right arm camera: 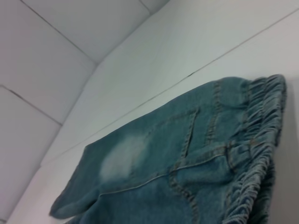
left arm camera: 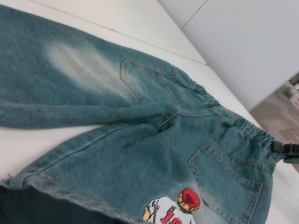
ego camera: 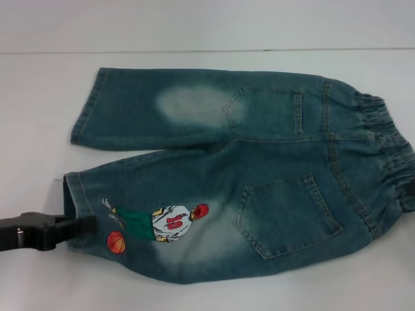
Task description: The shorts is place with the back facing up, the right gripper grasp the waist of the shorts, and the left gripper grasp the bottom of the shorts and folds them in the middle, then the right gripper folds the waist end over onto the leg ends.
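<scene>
The shorts [ego camera: 259,175] lie back up on the white table [ego camera: 39,116]. They are faded blue-green denim with two back pockets. The ruffled waist [ego camera: 389,155] is at the right and the leg ends [ego camera: 84,149] at the left. A cartoon player print [ego camera: 170,222] and an orange ball mark the near leg. My left gripper [ego camera: 81,227] comes in from the left edge, shut on the bottom of the shorts [ego camera: 72,197] at the near leg's hem. Only a dark sliver of my right gripper [ego camera: 410,188] shows at the waist; the left wrist view has the right gripper [left arm camera: 286,151] against the waistband [left arm camera: 247,126].
A seam line [ego camera: 207,50] runs across the white surface behind the shorts. Bare table lies in front of and behind the garment. A grey wall panel [left arm camera: 243,42] rises beyond the table's far side.
</scene>
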Robot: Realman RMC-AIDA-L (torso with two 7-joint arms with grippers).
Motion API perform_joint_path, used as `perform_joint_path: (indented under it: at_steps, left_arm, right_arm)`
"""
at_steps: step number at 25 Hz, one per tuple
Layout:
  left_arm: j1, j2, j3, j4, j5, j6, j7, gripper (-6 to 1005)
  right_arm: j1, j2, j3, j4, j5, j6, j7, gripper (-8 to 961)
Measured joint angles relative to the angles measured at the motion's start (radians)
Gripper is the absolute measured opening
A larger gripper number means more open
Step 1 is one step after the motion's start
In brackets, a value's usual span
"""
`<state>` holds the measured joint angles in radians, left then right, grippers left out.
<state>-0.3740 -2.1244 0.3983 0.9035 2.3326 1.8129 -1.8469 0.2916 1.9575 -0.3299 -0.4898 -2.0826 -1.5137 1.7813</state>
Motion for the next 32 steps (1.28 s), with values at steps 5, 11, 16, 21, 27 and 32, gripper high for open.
perform_joint_path:
  at_steps: [5, 11, 16, 21, 27, 32]
  left_arm:
    - [0.014, 0.003, -0.003, 0.0, -0.037, 0.024, 0.006, 16]
    - [0.028, 0.004, -0.048, 0.008, -0.049, 0.1, 0.018, 16]
    - [0.048, 0.008, -0.105, 0.013, -0.049, 0.151, 0.027, 17]
    - [0.062, 0.009, -0.113, 0.014, -0.05, 0.172, 0.044, 16]
    - [0.03, 0.017, -0.118, 0.002, -0.07, 0.148, 0.052, 17]
    - [-0.099, 0.052, -0.117, -0.061, -0.105, 0.015, 0.029, 17]
  right_arm:
    - [-0.024, 0.003, 0.007, 0.0, 0.002, -0.036, -0.005, 59]
    - [-0.052, 0.0, 0.037, -0.001, 0.002, -0.09, -0.003, 64]
    - [-0.091, -0.002, 0.069, -0.026, -0.003, -0.113, -0.001, 67]
    - [-0.11, -0.004, 0.08, -0.042, -0.005, -0.108, 0.004, 71]
    - [-0.084, -0.006, 0.127, -0.056, -0.006, -0.11, 0.039, 76]
    - [-0.003, 0.0, 0.199, -0.05, 0.049, -0.097, 0.047, 80]
